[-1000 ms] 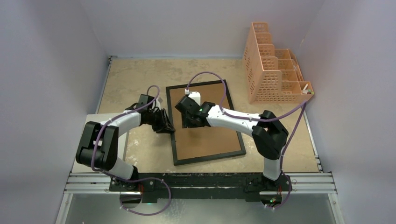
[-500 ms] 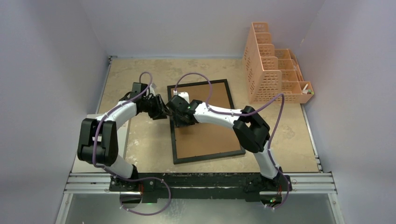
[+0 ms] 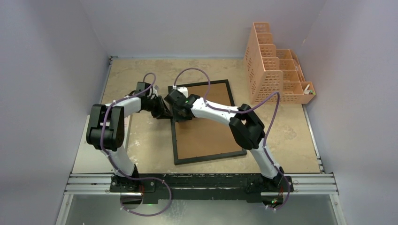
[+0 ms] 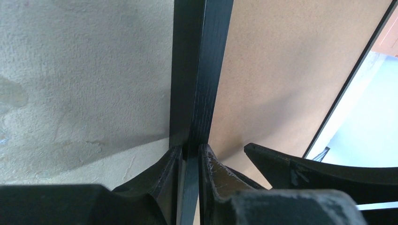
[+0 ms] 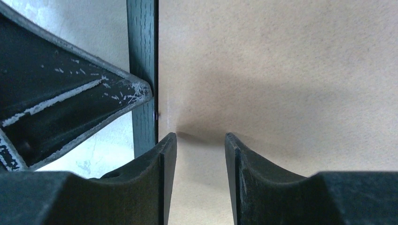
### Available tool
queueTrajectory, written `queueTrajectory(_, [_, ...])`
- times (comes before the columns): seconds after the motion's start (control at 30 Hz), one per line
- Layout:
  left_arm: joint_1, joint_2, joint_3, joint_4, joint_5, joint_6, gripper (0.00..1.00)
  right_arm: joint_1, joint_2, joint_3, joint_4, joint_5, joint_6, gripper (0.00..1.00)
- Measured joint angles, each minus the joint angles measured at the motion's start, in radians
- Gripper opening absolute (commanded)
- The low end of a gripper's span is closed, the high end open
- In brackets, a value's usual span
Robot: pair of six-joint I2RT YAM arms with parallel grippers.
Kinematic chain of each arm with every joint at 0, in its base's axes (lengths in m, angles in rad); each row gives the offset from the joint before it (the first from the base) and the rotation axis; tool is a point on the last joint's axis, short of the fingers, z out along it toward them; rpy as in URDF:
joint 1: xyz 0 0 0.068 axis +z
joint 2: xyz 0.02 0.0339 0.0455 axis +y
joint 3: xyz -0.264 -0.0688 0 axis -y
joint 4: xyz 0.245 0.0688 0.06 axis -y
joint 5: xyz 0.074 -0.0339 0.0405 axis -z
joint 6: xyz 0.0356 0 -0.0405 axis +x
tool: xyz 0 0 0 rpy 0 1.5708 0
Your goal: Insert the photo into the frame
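The right hand (image 5: 199, 140) has slid left across the frame (image 3: 209, 133), tilted but pointing mostly down, fingers (image 5: 157, 168) slightly apart over its board. The left hand (image 4: 190, 154) clamps the left rail.

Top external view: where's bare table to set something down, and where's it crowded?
Bare table: right of the frame, nearer than the organizer; the far strip beyond the frame; left of the frame's near half. Crowded: the frame's far-left corner, where left gripper and right gripper meet.
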Motion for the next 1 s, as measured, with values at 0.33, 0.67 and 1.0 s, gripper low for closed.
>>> queueTrajectory(0.33, [0.011, 0.002, -0.024, 0.033, 0.012, 0.000, 0.08, -0.007, 0.035, 0.081, 0.006, -0.019, -0.024, 0.47])
queueTrajectory(0.67, [0.016, 0.004, -0.035, 0.051, 0.027, -0.001, 0.06, -0.007, 0.080, 0.121, -0.003, -0.031, -0.044, 0.41])
queueTrajectory(1.0, [0.017, 0.013, -0.035, 0.061, 0.045, -0.002, 0.06, -0.008, 0.081, 0.121, -0.005, -0.047, -0.050, 0.36])
